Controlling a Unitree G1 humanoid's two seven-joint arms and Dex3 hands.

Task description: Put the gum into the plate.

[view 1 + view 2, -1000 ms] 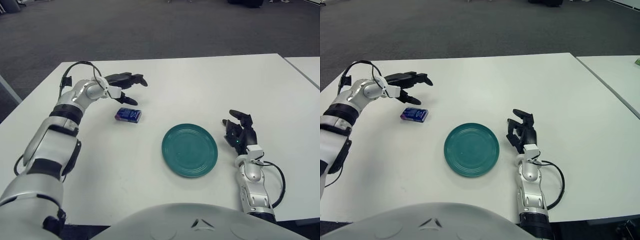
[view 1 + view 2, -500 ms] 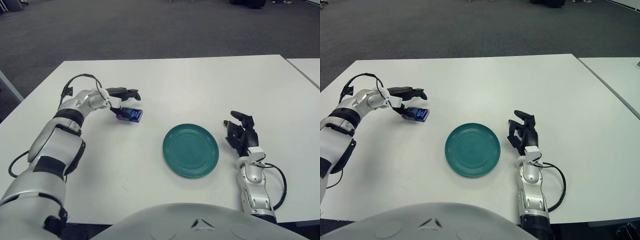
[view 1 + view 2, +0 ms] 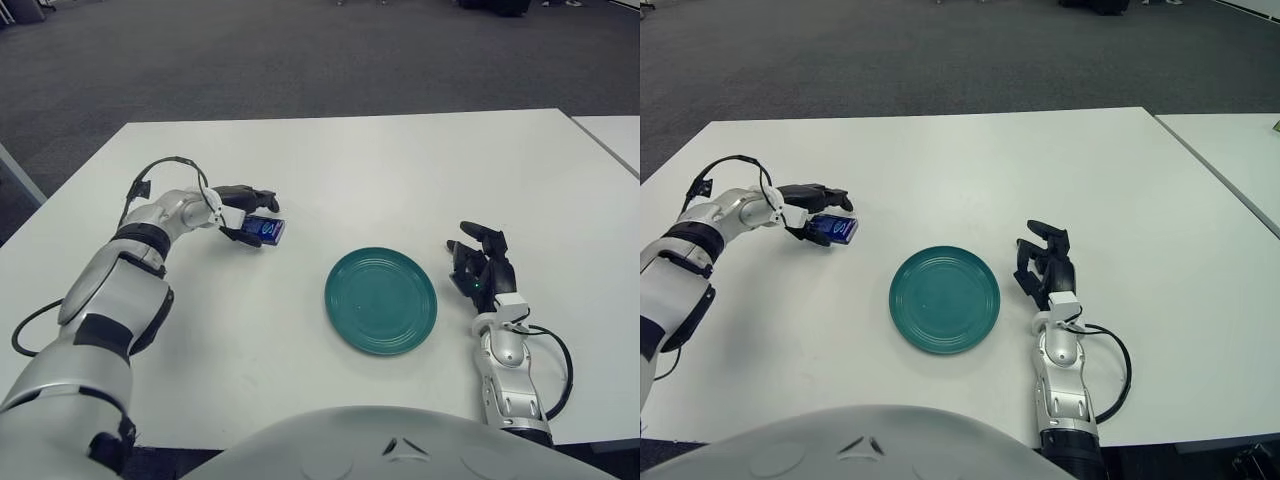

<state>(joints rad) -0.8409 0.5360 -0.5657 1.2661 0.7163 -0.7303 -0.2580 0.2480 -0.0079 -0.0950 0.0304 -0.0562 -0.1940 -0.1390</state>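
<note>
A small blue pack of gum (image 3: 266, 230) sits at the left of the white table (image 3: 380, 170), tilted up between the fingers of my left hand (image 3: 245, 212). The left hand's fingers are curled around the pack from above and below, gripping it. A round teal plate (image 3: 381, 300) lies flat on the table to the right of the gum, with nothing in it. My right hand (image 3: 480, 265) rests on the table just right of the plate, fingers relaxed and holding nothing.
A second white table (image 3: 610, 135) stands at the far right, across a narrow gap. Dark carpet lies beyond the table's far edge.
My left hand came down from above the gum and closed its fingers around it. The pack now tilts up in the grasp. The right hand has not moved.
</note>
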